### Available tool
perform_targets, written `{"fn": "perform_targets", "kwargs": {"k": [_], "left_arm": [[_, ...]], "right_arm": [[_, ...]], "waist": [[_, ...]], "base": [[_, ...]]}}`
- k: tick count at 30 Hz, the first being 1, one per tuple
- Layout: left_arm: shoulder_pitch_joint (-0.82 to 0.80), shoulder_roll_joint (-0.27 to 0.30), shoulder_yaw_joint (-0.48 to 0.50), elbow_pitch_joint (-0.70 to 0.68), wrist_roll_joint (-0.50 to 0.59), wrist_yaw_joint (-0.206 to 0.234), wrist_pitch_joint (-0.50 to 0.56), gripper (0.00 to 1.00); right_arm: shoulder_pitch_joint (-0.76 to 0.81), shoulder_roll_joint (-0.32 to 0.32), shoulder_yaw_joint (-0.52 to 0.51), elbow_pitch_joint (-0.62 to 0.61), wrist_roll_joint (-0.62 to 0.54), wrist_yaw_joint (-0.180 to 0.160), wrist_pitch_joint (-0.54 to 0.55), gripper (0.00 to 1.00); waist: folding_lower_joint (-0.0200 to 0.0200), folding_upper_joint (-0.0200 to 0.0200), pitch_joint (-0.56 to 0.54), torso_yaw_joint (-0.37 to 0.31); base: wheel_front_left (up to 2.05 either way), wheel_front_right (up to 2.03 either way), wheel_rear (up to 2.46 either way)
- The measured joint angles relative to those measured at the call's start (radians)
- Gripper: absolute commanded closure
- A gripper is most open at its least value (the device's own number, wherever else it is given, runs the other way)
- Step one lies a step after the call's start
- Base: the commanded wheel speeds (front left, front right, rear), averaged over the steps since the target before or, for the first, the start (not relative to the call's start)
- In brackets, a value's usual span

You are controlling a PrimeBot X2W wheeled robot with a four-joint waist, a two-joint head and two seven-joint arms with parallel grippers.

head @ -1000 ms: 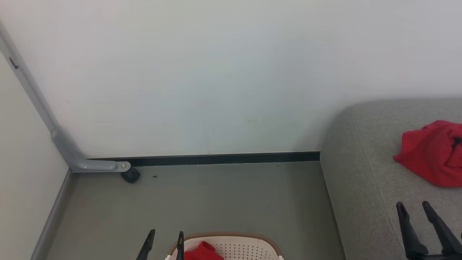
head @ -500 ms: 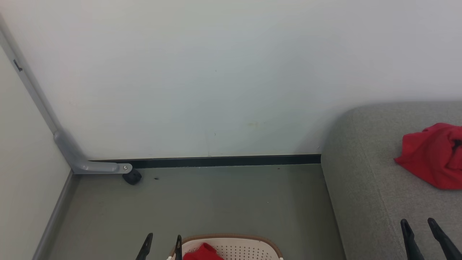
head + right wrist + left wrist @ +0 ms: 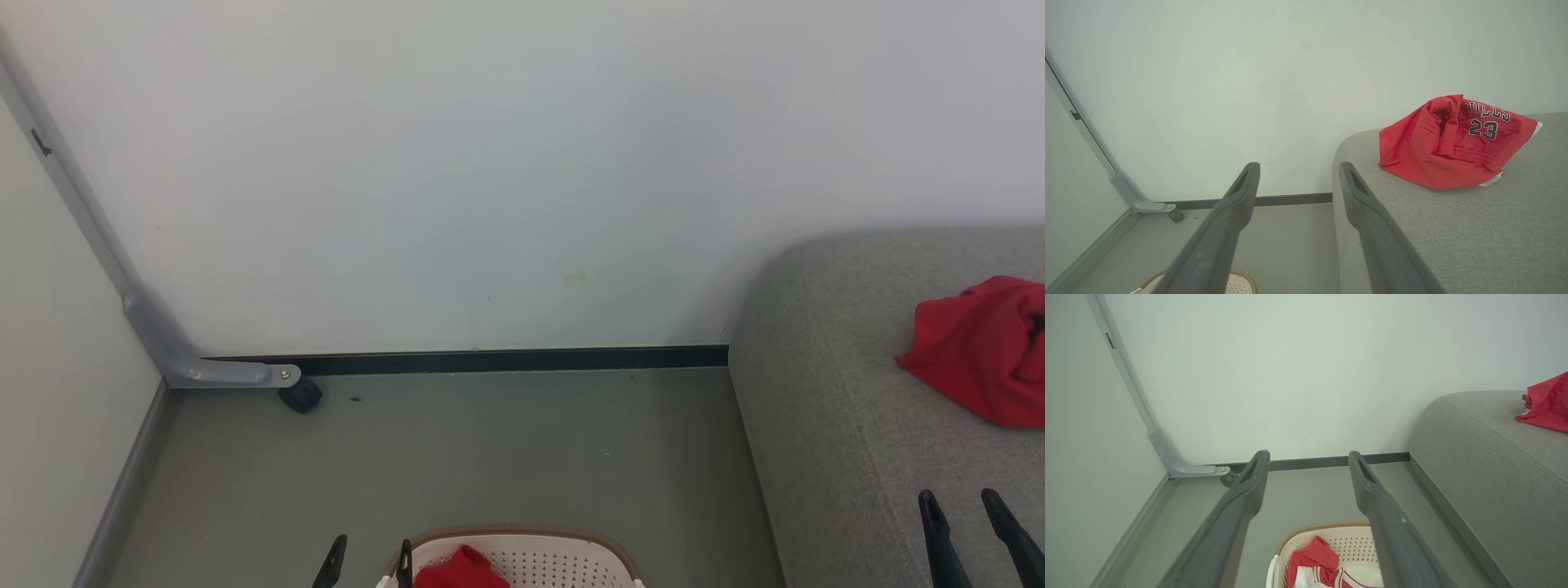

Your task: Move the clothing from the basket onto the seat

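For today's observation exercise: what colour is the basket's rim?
The basket has a brown rim, with a woven look; the head view shows it best.

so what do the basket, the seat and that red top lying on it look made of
The basket looks like rigid moulded plastic, cream, matte, with punched holes; its brown rim has a woven look, possibly also plastic. The seat: grey woven upholstery fabric, visibly grainy. The red garment: thin, slightly shiny synthetic-looking cloth, crumpled, with printed numerals.
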Motion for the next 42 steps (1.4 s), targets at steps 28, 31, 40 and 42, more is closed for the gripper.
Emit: {"fn": "perform_targets", "kwargs": {"k": [28,31,40,42], "left_arm": [[-0.086,0.0,-0.187,0.13,-0.133,0.0,0.055,0.0],[-0.136,0.0,-0.219,0.171,-0.169,0.0,0.058,0.0],[-0.297,-0.001,-0.321,0.328,-0.289,0.0,0.09,0.0],[-0.327,-0.002,-0.336,0.359,-0.325,0.0,0.093,0.0]], "right_arm": [[-0.005,-0.061,-0.108,-0.144,-0.011,0.041,0.0,0.0],[-0.012,-0.078,-0.138,-0.166,0.001,0.057,0.0,0.0],[-0.079,-0.116,-0.22,-0.234,0.03,0.125,-0.001,0.0],[-0.094,-0.121,-0.236,-0.25,0.043,0.141,-0.003,0.0]], "waist": [[0.0001,0.0,0.142,-0.008],[0.0001,0.0001,0.179,-0.013],[0.0002,0.0002,0.304,-0.032],[0.0002,0.0002,0.332,-0.038]], "base": [[0.0,0.0,0.0],[0.0,0.0,0.0],[0.0,0.0,0.0],[0.0,0.0,0.0]]}}
